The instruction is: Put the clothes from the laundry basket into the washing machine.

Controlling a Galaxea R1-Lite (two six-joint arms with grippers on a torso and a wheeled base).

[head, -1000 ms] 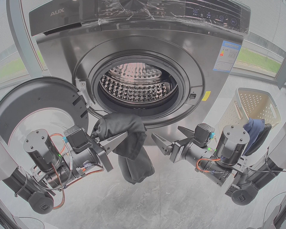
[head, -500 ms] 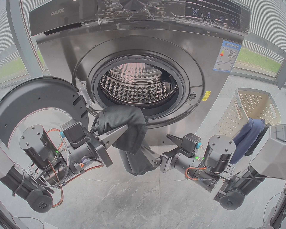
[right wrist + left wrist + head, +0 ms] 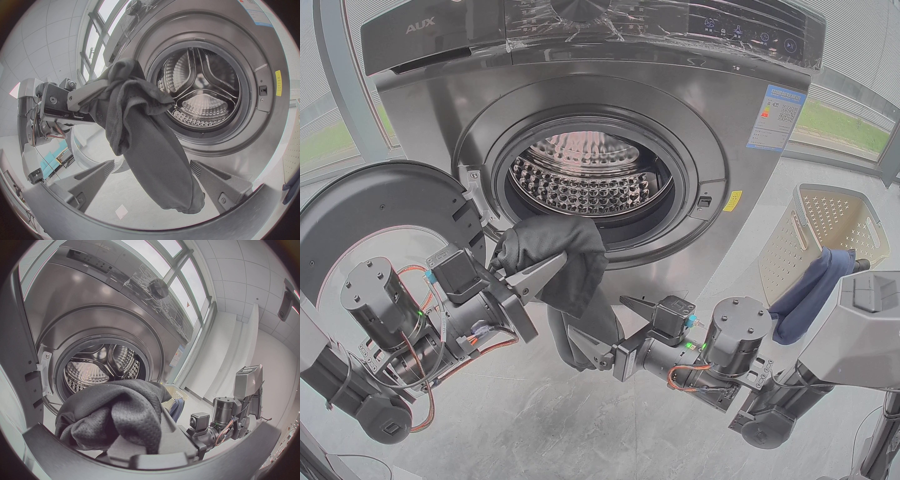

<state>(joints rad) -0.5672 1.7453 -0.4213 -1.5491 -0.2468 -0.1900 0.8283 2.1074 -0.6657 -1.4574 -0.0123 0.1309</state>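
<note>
Nearest, the right gripper (image 3: 595, 314) stands wide open, its two fingers set on either side of the hanging lower end of the dark garment (image 3: 565, 250); whether they touch the cloth cannot be told. Just beyond it, the left gripper (image 3: 547, 267) is clamped on the bunched upper part of that garment and holds it in the air before the washing machine (image 3: 675, 106). The garment is a dark grey, fine-meshed knit. It is crumpled into folds over the left fingers, and a long sleeve-like tail droops straight down towards the grey tiled floor (image 3: 550, 425). Its top edge overlaps the lower rim of the round opening, behind which the shiny steel drum (image 3: 587, 178) shows. The door (image 3: 375, 200) is swung open to the left. Farther to the right, the pale perforated laundry basket (image 3: 837, 215) stands beside the machine with a blue garment (image 3: 806, 297) draped over its near edge.

A second ago the right gripper was well apart from the cloth; it has since swung left and lower to bracket the tail. The left gripper has risen slightly towards the opening.
</note>
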